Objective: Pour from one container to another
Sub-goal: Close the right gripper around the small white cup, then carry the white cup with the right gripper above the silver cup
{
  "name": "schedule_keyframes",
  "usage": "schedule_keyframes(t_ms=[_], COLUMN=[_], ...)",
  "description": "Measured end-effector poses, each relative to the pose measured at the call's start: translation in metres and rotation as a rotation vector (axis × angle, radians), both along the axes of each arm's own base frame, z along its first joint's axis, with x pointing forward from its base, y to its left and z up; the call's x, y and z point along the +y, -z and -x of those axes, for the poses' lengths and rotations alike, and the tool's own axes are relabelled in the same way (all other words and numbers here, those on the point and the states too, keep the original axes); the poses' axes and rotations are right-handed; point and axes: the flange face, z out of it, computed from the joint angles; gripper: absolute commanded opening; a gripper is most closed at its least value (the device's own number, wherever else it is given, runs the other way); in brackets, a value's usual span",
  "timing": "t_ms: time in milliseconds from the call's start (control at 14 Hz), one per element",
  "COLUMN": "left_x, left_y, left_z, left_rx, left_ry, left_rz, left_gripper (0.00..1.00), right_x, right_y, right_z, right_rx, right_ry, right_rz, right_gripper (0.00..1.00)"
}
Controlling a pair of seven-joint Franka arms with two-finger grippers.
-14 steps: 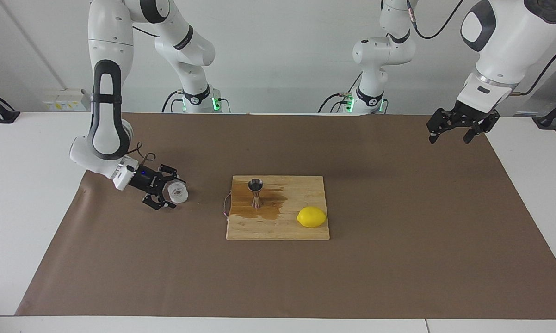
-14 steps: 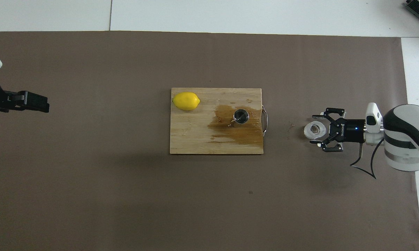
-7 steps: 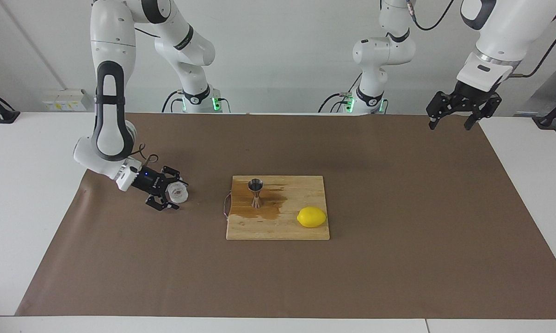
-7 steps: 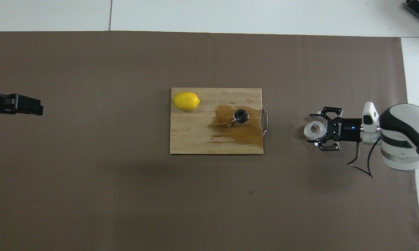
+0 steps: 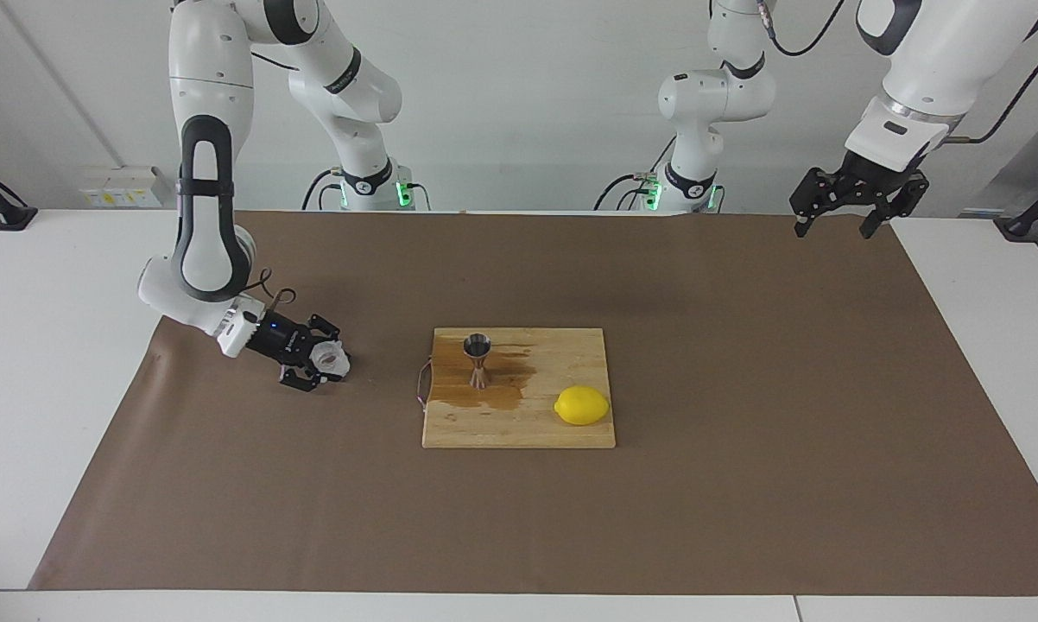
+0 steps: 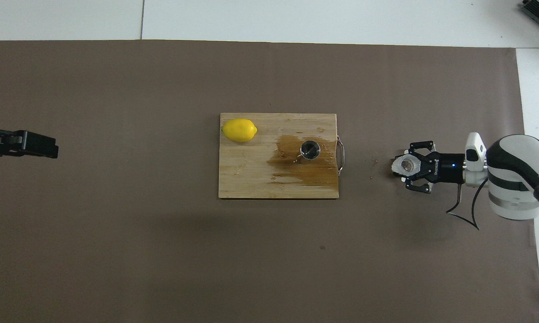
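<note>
Your right end effector had clamped the clear cup on the tabletop at three o'clock of the cutting board; lifting and pouring remained. The steel jigger stood on the board amid a brown spill, while your left end effector waited aloft, released.

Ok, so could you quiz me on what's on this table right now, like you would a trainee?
1. True or false: the lemon lies on the board.
2. What does the right pincer grip? A lemon, B cup, C jigger.
3. Name the thing standing in the wet patch on the board.

Key: 1 true. 2 B. 3 the jigger.
</note>
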Motion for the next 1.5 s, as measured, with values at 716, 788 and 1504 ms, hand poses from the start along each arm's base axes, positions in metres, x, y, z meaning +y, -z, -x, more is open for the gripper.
schedule_keyframes(t_ms=[716,788,1504], left_x=[0.001,0.001,0.001], left_y=[0.002,0.002,0.002], left_z=[0.001,0.001,0.001], left_rx=[0.014,0.014,0.015], left_ry=[-0.002,-0.002,-0.002], left_rz=[-0.001,-0.001,-0.001], left_gripper=[1.0,1.0,1.0], right_x=[0.144,0.155,0.251], right_y=[-0.112,-0.117,-0.168], right_z=[-0.032,-0.032,-0.035], right_rx=[0.14,0.147,0.201], right_ry=[0.148,0.154,0.177], right_rz=[0.037,0.052,0.404], right_gripper=[0.27,0.27,0.27])
